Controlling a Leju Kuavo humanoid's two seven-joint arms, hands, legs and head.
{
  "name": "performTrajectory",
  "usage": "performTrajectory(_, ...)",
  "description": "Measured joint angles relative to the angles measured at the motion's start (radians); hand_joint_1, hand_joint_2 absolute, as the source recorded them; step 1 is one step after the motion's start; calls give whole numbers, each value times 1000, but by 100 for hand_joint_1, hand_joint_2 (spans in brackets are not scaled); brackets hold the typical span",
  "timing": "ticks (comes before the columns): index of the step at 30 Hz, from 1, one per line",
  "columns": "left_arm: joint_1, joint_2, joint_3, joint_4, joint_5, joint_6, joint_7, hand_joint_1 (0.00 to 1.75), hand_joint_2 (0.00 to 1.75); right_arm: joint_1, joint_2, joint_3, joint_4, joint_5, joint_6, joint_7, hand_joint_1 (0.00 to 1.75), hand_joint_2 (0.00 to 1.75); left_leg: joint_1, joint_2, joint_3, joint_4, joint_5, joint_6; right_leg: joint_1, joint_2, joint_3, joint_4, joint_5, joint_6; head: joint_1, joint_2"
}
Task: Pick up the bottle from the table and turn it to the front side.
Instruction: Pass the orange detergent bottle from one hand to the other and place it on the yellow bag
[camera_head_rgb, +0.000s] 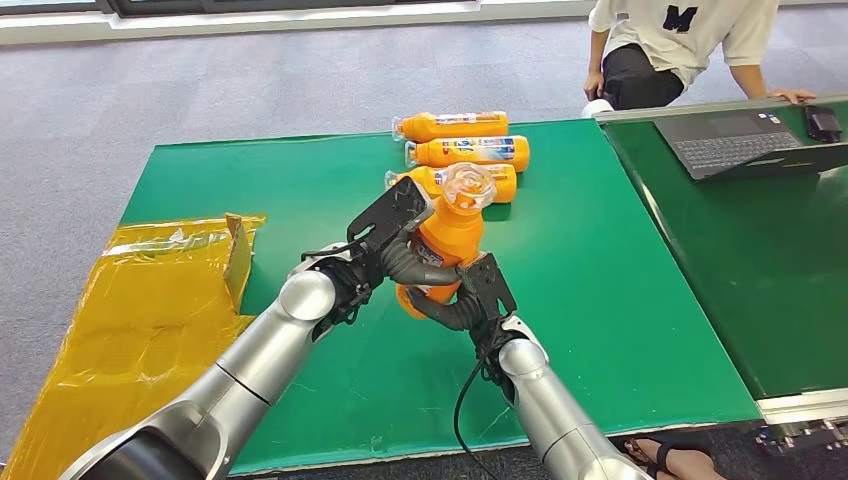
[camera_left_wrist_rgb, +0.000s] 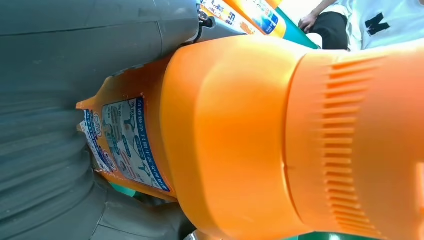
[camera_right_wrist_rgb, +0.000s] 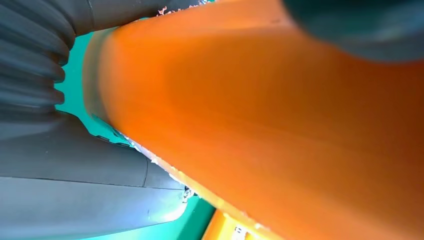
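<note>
From the head view, the orange bottle (camera_head_rgb: 447, 245) was already off the green table (camera_head_rgb: 620, 300), gripped upright between the left hand (camera_head_rgb: 385, 245) and the right hand (camera_head_rgb: 465, 300) near mid-table; turning it label-forward looked unfinished. Three more bottles (camera_head_rgb: 462, 152) lay at the far edge, crumpled yellow wrapping (camera_head_rgb: 140, 300) to the left, a laptop (camera_head_rgb: 745, 140) and a seated person (camera_head_rgb: 690, 45) far right, none obstructing. The left wrist view showed the bottle's label (camera_left_wrist_rgb: 127, 145) partly covered by that hand. The right wrist view showed plain orange plastic.
</note>
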Motion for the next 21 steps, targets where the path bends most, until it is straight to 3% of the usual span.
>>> performTrajectory(5,0,0,-3,-1,-2,11,-6,175,175,-4,0,0,0,2,0,-2,175,175,0,0,0,0,0,0,0,0,0,0,0,0,0,0)
performTrajectory(6,0,0,-3,-1,-3,13,-7,175,175,-5,0,0,0,2,0,-2,138,175,0,0,0,0,0,0,0,0,0,0,0,0,0,0)
performTrajectory(9,0,0,-3,-2,-4,29,-9,175,175,-9,0,0,0,5,-5,0,7,175,0,0,0,0,0,0,0,0,0,0,0,0,0,0)
performTrajectory(10,1,0,-3,-2,-6,38,-10,175,175,-10,0,0,0,11,-11,5,0,131,0,0,0,0,0,0,0,0,0,0,0,0,0,0)
performTrajectory(13,3,4,-3,-1,-16,81,-19,175,175,-9,0,0,-13,59,-44,37,0,0,0,0,0,0,0,0,0,0,0,0,0,0,0,0)
performTrajectory(17,4,20,0,-1,-26,113,-43,175,175,20,-2,2,-83,146,-76,116,0,0,0,0,0,0,0,0,0,0,0,0,0,0,0,0)
performTrajectory(21,6,26,3,-1,-31,113,-54,175,175,46,-3,3,-130,164,-78,139,0,0,0,0,-1,0,0,0,0,0,0,0,0,0,0,0)
